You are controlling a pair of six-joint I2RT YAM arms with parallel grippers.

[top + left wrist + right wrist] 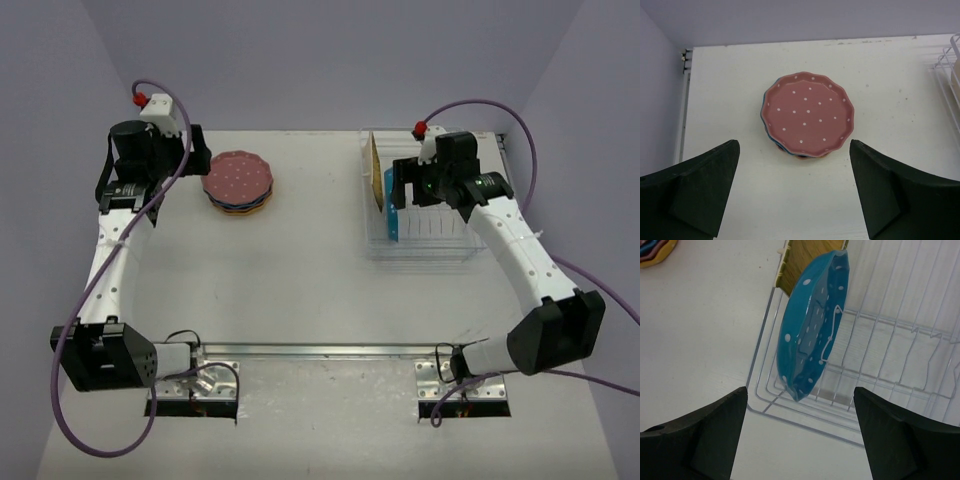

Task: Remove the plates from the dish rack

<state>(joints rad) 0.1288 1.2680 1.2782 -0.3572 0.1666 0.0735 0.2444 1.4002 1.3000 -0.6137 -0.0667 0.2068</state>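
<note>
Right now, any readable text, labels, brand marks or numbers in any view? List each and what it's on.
None: no text can be read in any view.
The pink polka-dotted scalloped plate on top of the stack and the teal-blue polka-dotted plate standing in the clear dish rack carry only white dots, no lettering.

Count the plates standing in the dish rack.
2. A teal plate stands on edge along the dish rack's left side; a yellow plate stands just beyond it. The right arm covers part of the rack from above, so another may be hidden.
</note>
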